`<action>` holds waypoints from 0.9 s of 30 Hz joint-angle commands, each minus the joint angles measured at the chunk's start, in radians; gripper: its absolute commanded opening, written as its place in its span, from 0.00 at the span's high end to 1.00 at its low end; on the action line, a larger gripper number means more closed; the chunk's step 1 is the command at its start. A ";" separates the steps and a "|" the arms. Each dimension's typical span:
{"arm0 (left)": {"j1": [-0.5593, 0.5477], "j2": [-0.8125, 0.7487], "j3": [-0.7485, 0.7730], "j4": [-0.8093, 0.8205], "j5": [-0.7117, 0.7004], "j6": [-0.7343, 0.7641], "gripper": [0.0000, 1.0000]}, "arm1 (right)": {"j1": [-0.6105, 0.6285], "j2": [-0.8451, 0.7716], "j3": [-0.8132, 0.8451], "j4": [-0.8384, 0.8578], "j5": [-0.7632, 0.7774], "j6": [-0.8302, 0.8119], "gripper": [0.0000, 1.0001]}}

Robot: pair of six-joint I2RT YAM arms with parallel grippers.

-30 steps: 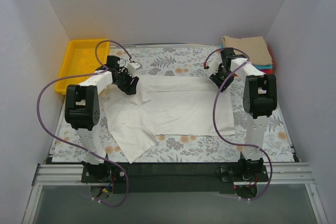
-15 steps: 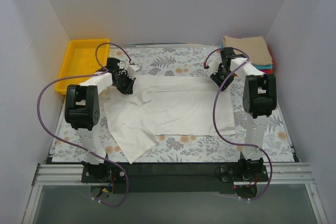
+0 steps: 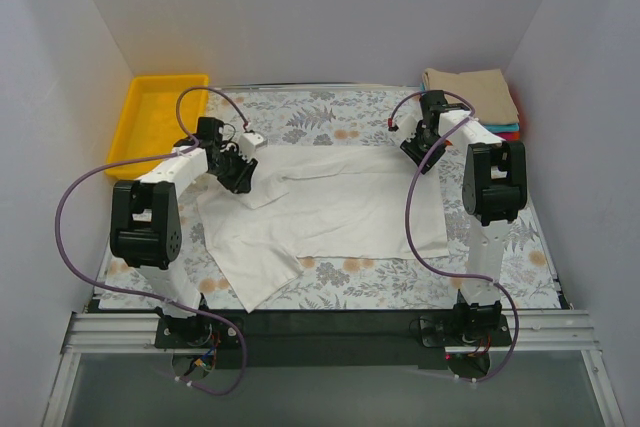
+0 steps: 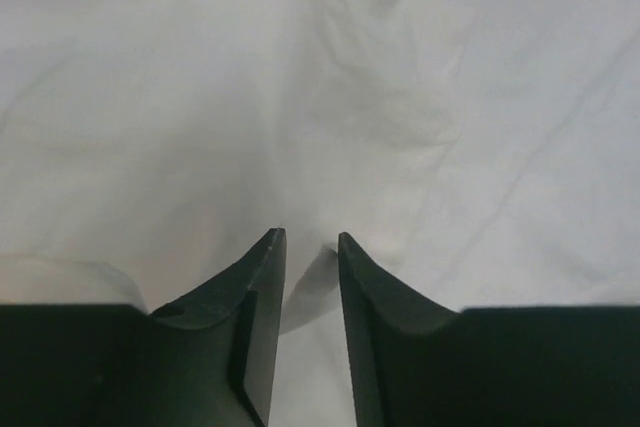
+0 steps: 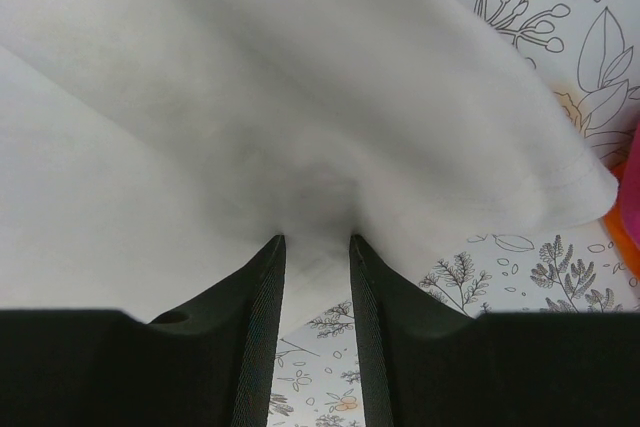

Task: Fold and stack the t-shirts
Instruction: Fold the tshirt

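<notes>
Beyond the far left corner of the white t-shirt [image 3: 340, 202] sits a yellow tray [image 3: 160, 112]. The left gripper [image 4: 310, 239] is just above the shirt's far left part, by the sleeve, its fingers partly open with no cloth held between them. The shirt itself lies spread and partly folded on the floral table cover [image 3: 330, 112]. At its far right corner the right gripper [image 5: 316, 239] clamps a gathered edge. Further right and beyond that corner rests a stack of folded t-shirts [image 3: 475, 87], tan on top.
</notes>
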 commanded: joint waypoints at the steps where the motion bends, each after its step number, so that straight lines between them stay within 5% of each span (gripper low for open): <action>1: 0.008 -0.035 -0.041 -0.031 -0.025 0.014 0.70 | -0.009 0.017 0.017 -0.023 0.011 -0.005 0.66; 5: 0.011 -0.038 -0.051 -0.045 -0.021 0.041 0.68 | -0.011 0.016 0.014 -0.022 0.012 -0.006 0.66; 11: 0.020 -0.077 -0.051 -0.149 0.005 0.130 0.83 | -0.011 0.011 0.011 -0.023 0.017 -0.013 0.66; 16: 0.042 -0.086 -0.077 -0.241 -0.019 0.175 0.84 | -0.016 0.005 -0.007 -0.023 0.029 -0.031 0.67; 23: 0.073 -0.179 -0.150 -0.155 -0.021 0.129 0.68 | -0.023 -0.137 -0.073 -0.056 -0.068 -0.059 0.69; 27: 0.073 -0.147 -0.155 -0.081 -0.024 0.069 0.67 | -0.013 -0.211 -0.148 -0.057 -0.091 -0.049 0.68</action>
